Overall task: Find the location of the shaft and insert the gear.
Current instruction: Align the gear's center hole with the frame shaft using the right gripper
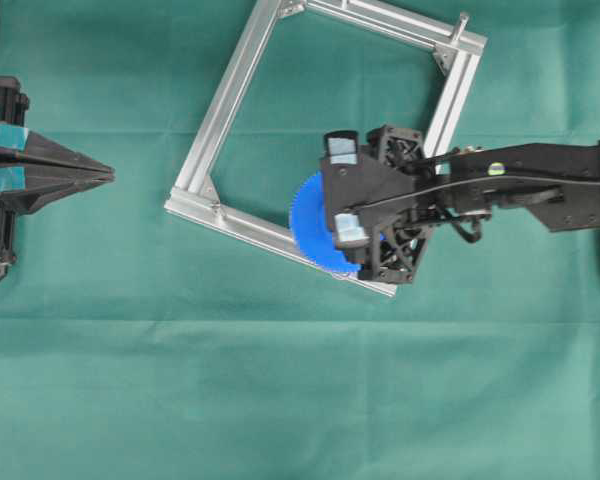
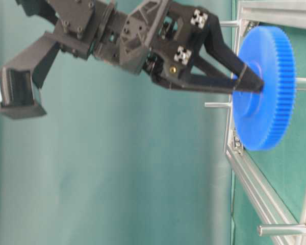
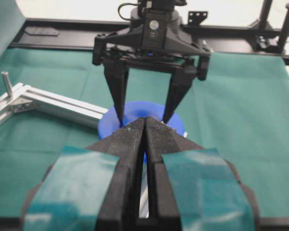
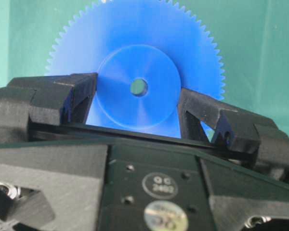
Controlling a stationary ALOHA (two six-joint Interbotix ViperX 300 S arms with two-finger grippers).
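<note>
The gear, a large blue toothed disc, is gripped by its raised hub in my right gripper. It hovers over the lower right rail of the aluminium frame. Green cloth shows through its centre hole, so nothing is in the hole. In the table-level view the gear lies flat, and a short thin silvery pin, the shaft as far as I can tell, stands up from the rail beside it. My left gripper rests shut and empty at the far left.
A longer grey peg stands at the frame's far right corner. Another peg rises from a rail near the table-level camera. Green cloth covers the table. The right arm reaches in from the right edge.
</note>
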